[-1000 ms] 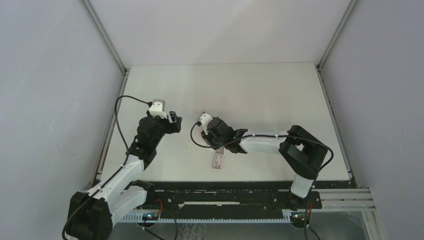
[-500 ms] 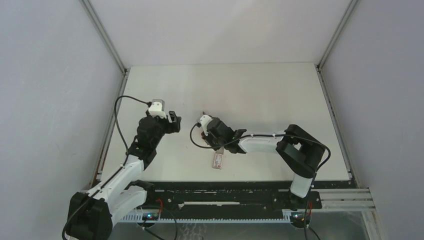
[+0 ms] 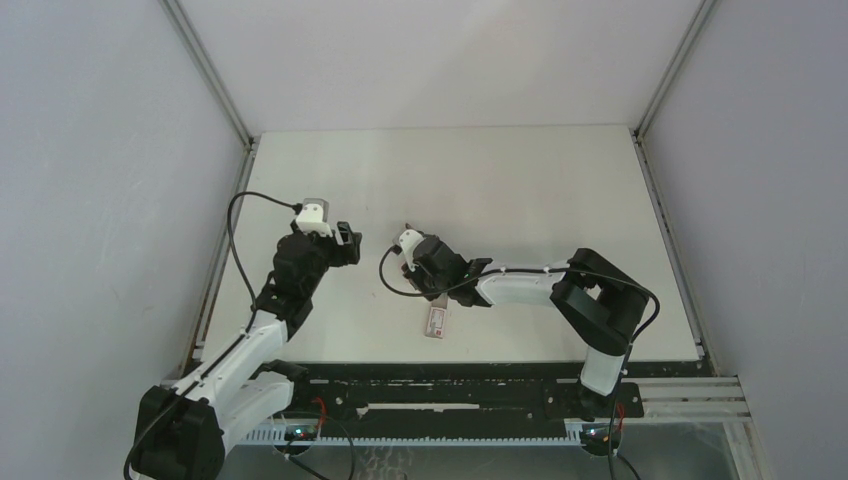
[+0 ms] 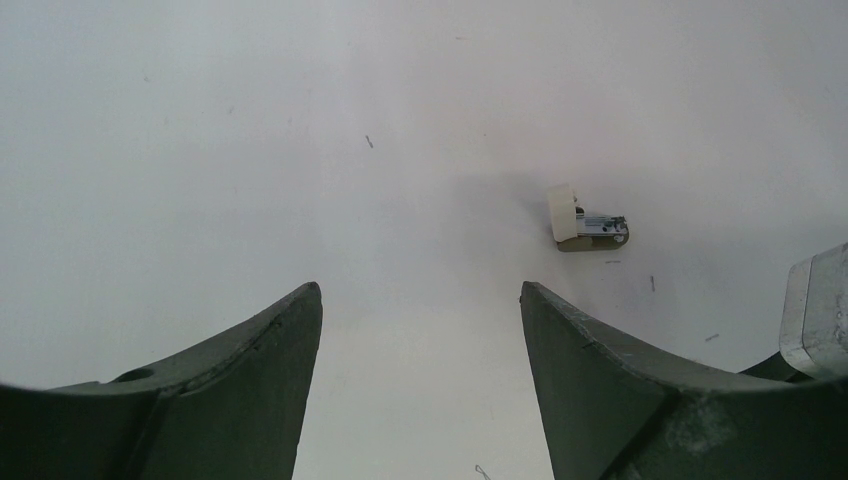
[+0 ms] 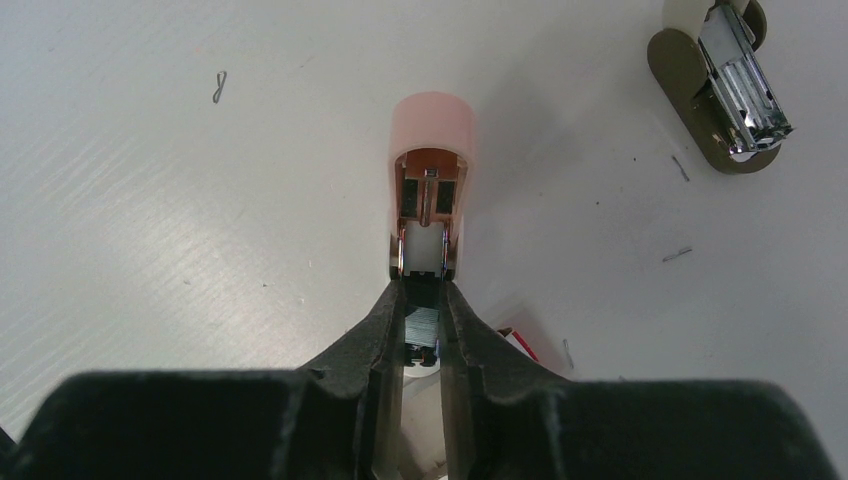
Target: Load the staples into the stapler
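- At your right gripper, jaws pinch the metal end of the pink stapler;
- dark stapler lies at 1 o'clock in its wrist view; staples box at 5 o'clock;
- your left gripper: jaws spread.

A plain white counter fills the middle of the overhead view, closed in by smooth grey walls on the left, right and back. Slim metal posts run up the upper left and upper right corners, and the light is soft and even.
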Robot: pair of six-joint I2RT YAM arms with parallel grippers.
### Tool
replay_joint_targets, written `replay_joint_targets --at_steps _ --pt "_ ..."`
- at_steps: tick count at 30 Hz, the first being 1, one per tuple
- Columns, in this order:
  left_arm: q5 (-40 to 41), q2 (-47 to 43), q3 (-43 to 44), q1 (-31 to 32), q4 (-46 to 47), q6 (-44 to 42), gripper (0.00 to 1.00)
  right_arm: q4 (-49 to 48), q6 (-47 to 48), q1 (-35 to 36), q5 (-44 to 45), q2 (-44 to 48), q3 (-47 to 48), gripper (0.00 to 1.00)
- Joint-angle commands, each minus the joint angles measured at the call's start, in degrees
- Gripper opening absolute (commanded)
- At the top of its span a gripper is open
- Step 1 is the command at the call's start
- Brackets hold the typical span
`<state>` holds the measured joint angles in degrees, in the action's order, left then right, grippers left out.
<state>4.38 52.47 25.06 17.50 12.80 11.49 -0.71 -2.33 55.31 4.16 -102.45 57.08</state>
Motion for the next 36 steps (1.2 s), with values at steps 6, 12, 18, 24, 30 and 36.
replay_joint_targets --at_steps 6,12,18,24,30,36 --pt "0.9 -1.64 -1.37 -0.34 1.79 0.81 0.77 -1.27 0.24 -0.28 -0.43 0.8 1.9 0.25" --pt "0.97 -1.65 -1.43 -0.3 1.96 0.81 0.77 -0.98 -0.16 -0.53 -1.07 1.43 1.9 0.27" --pt "1.0 -1.65 -1.65 -0.28 2.16 1.08 0.77 0.98 -2.38 -2.35 -3.68 4.58 1.91 0.25" --pt "-4.1 -0.52 -2.02 -0.28 4.24 1.59 0.77 4.13 -4.91 -6.8 -13.23 7.15 1.9 0.27" --pt "-9.43 1.69 -2.22 -0.29 6.82 2.44 0.76 3.91 -8.05 -11.74 -23.72 5.03 1.89 0.27" --pt "-9.64 2.16 -2.3 -0.3 7.32 2.42 0.76 4.1 -9.01 -13.25 -26.64 2.27 2.55 0.28"
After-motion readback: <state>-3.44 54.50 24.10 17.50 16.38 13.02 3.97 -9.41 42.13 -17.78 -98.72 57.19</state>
